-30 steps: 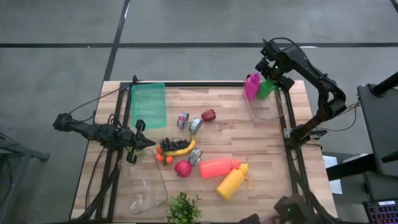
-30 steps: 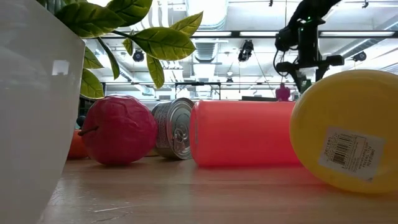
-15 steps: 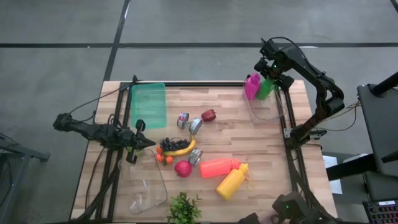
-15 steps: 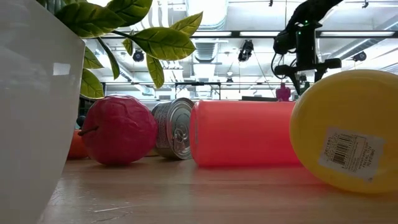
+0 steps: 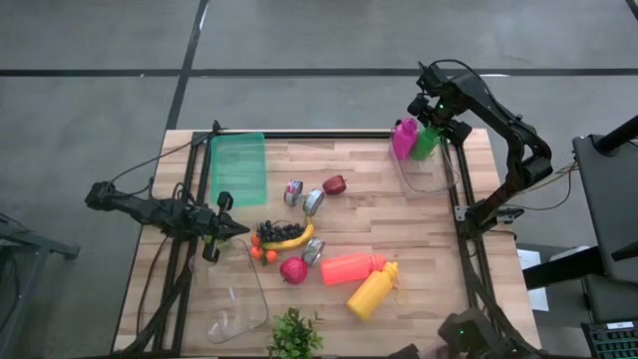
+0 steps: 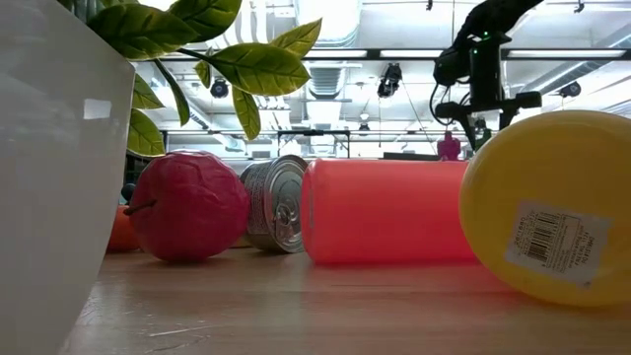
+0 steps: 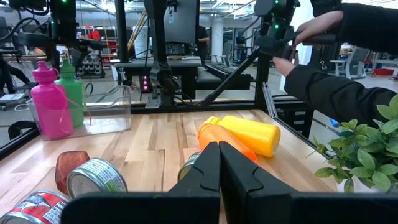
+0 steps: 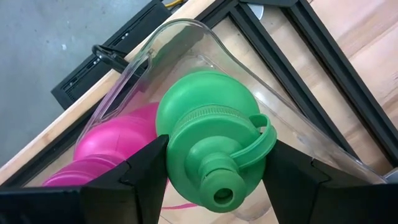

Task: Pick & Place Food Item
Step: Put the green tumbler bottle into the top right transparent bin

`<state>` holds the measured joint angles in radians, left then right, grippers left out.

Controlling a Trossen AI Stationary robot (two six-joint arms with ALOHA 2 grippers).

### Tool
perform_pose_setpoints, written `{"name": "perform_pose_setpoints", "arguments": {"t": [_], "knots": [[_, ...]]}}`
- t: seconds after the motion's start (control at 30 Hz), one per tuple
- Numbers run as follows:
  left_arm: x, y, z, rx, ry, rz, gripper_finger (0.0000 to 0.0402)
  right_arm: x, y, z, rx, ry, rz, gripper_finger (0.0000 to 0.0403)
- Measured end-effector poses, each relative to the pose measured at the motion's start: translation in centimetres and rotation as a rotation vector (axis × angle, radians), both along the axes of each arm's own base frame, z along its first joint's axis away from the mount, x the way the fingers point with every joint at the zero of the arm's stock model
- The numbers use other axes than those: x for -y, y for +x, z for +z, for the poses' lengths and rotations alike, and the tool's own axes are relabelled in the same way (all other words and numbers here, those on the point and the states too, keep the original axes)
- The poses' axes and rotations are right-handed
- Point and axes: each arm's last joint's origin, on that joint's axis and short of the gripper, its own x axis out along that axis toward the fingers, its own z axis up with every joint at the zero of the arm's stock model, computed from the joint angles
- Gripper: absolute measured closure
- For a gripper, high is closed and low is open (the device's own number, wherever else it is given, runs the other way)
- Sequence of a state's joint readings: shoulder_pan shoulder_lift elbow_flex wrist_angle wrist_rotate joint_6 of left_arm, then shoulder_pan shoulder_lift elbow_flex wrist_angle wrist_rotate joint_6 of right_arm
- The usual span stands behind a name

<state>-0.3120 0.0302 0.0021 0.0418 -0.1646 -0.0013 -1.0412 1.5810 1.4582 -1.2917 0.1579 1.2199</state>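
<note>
Grippers sit at opposite ends of the wooden table [image 5: 429,224]: the left gripper [image 5: 237,230], fingers pressed together, waits at the left edge beside grapes [image 5: 274,230] and a banana [image 5: 295,239]. Centre table, red and yellow bottles [image 5: 369,282] lie on their sides. At the far right corner, the right gripper [image 5: 431,128] pinches the green bottle [image 8: 208,147] inside a clear container [image 5: 435,176], touching a pink bottle [image 5: 404,138].
</note>
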Motion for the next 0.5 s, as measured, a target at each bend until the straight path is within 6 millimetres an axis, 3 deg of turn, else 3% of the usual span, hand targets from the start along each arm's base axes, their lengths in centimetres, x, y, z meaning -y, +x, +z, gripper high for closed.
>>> {"name": "perform_pose_setpoints", "arguments": {"t": [0.5], "knots": [[0.00, 0.00, 0.00, 0.000, 0.000, 0.000, 0.0402, 0.23, -0.69, -0.04, -0.032, 0.003, -0.003, 0.0084]]}}
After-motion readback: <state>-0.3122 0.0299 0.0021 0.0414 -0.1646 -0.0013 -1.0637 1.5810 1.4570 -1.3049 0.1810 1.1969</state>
